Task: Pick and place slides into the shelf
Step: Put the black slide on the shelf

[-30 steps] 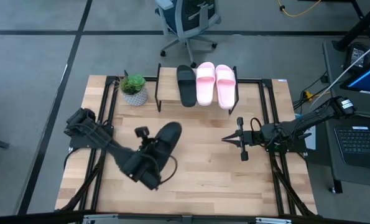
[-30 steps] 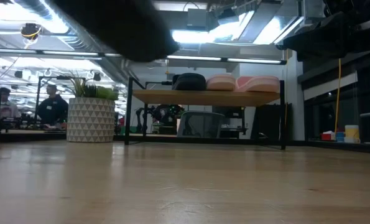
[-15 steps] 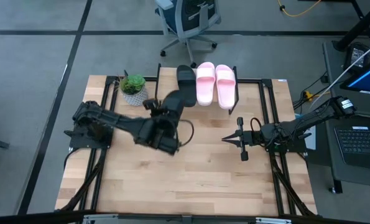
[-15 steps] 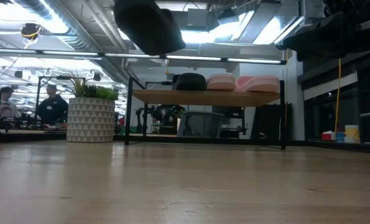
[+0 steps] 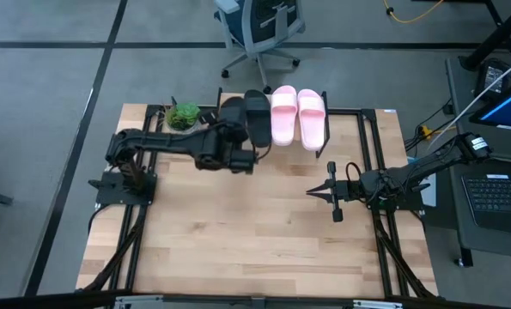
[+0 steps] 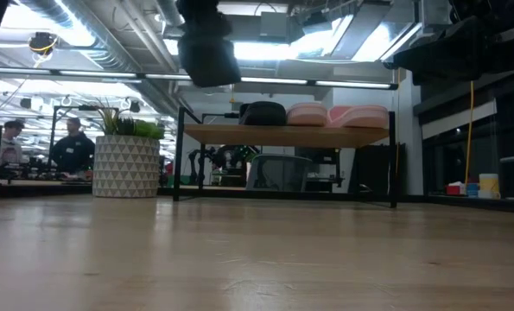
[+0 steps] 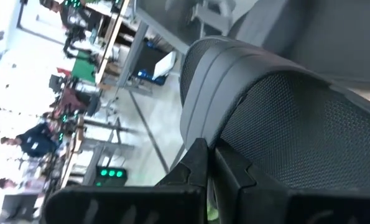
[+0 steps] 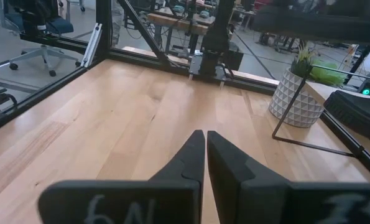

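Carrying the fourth slide (image 5: 232,113), black, to the shelf (image 5: 231,127): held aloft over the shelf's vacant left end, just beside the black slide (image 5: 257,117) and two pink slides (image 5: 298,116) already lined up on the board. Left jaws (image 5: 238,148) pressed tight, pinching the carried slide from the worktop (image 5: 264,232) side. Right jaws (image 5: 322,193) pressed together on nothing, parked over the worktop's right part. Plant pot (image 5: 185,124) close at the shelf's left. Next, judging by this: lower squarely into the gap, parallel to its neighbours, clear of the pot, then release.
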`<action>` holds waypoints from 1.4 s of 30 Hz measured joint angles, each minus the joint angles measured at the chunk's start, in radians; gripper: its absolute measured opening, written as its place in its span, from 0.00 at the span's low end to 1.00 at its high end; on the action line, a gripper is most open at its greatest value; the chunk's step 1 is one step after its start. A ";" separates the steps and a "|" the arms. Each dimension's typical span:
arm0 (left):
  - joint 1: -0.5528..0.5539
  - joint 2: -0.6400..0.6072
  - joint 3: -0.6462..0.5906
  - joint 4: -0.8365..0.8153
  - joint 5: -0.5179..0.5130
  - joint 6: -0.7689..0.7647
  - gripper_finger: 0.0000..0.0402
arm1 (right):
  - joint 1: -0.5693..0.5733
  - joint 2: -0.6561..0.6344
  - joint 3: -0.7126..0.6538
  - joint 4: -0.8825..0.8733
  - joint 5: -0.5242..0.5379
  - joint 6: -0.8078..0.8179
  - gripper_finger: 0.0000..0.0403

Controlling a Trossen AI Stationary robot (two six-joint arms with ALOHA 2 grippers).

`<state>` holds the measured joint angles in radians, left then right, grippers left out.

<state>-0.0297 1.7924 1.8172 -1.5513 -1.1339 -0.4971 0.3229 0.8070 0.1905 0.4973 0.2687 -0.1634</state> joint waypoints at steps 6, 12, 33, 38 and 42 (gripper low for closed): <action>0.080 0.000 0.000 0.067 0.009 0.090 0.00 | 0.000 0.000 0.000 0.000 0.000 -0.001 0.05; 0.161 0.000 0.000 0.249 0.051 0.310 0.00 | 0.000 0.000 0.000 0.000 0.000 -0.003 0.05; 0.336 0.001 -0.017 0.392 0.150 0.409 0.00 | 0.000 0.000 0.000 0.000 0.000 -0.006 0.05; 0.337 0.005 -0.052 0.412 0.151 0.426 0.00 | 0.000 0.000 0.000 0.000 0.000 -0.006 0.05; 0.342 0.005 -0.077 0.419 0.153 0.428 0.00 | 0.000 0.000 0.000 0.000 0.000 -0.006 0.05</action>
<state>0.3123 1.7973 1.7403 -1.1324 -0.9806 -0.0687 0.3225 0.8070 0.1905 0.4969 0.2687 -0.1696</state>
